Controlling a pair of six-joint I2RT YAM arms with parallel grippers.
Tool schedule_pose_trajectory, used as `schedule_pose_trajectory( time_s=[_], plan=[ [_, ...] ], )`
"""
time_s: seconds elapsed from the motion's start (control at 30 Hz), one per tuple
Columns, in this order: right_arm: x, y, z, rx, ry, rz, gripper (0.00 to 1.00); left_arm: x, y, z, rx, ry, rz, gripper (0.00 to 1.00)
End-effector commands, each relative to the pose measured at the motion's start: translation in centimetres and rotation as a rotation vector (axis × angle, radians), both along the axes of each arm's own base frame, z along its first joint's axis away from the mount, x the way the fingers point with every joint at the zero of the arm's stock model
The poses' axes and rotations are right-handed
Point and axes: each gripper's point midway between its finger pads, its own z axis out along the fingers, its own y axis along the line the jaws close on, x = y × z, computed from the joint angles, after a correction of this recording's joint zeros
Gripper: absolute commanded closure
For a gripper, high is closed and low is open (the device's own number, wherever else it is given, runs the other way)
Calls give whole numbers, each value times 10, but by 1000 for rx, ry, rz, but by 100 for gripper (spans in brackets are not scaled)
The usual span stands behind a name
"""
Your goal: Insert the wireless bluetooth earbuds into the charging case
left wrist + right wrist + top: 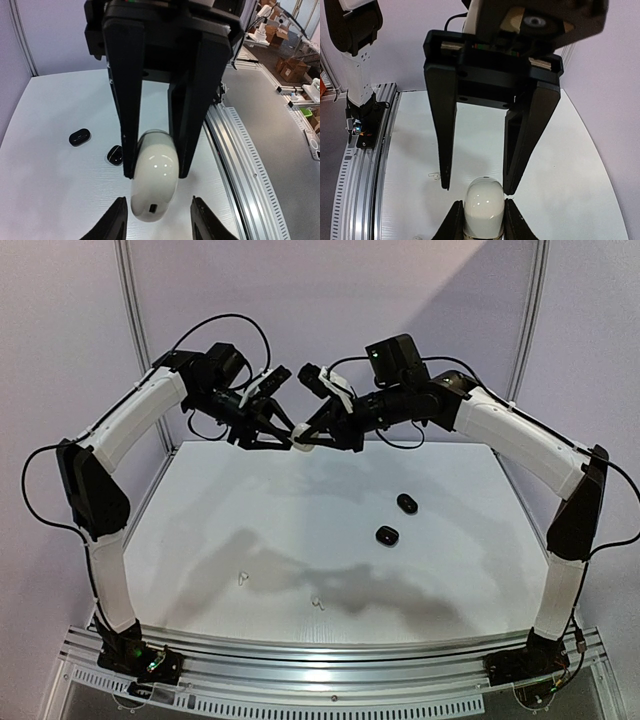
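Note:
A glossy white charging case (300, 436) hangs high above the back of the table, lid closed. My right gripper (482, 201) is shut on it, one finger against each side. My left gripper (158, 198) is open around the same case (154, 182), its fingertips (120, 215) standing clear of the shell in the left wrist view. Both grippers meet nose to nose in the top view, left (278, 430) and right (315, 435). Two tiny white earbuds (242, 578) (318, 604) lie on the table near the front. No black earbuds show.
Two small black cases (407, 503) (387, 535) lie right of the table's middle, also seen in the left wrist view (80, 136) (114, 155). An aluminium rail (330, 670) runs along the near edge. One white earbud (434, 175) shows far below the right gripper.

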Motion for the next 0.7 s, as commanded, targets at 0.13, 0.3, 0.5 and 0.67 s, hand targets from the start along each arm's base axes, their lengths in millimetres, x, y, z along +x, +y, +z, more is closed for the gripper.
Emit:
schedule_pose_trajectory(
  time_s=[0.13, 0.3, 0.5, 0.67],
  plan=[
    [1, 5, 26, 73, -41, 6, 100, -9, -6, 6, -20, 49, -10, 76],
    [1, 5, 23, 64, -34, 7, 100, -10, -7, 10, -37, 53, -18, 95],
    [4, 6, 24, 77, -23, -5, 97, -15, -8, 18, -80, 83, -39, 100],
    [9, 8, 31, 117, -16, -38, 54, -11, -7, 25, -101, 79, -30, 100]
  ],
)
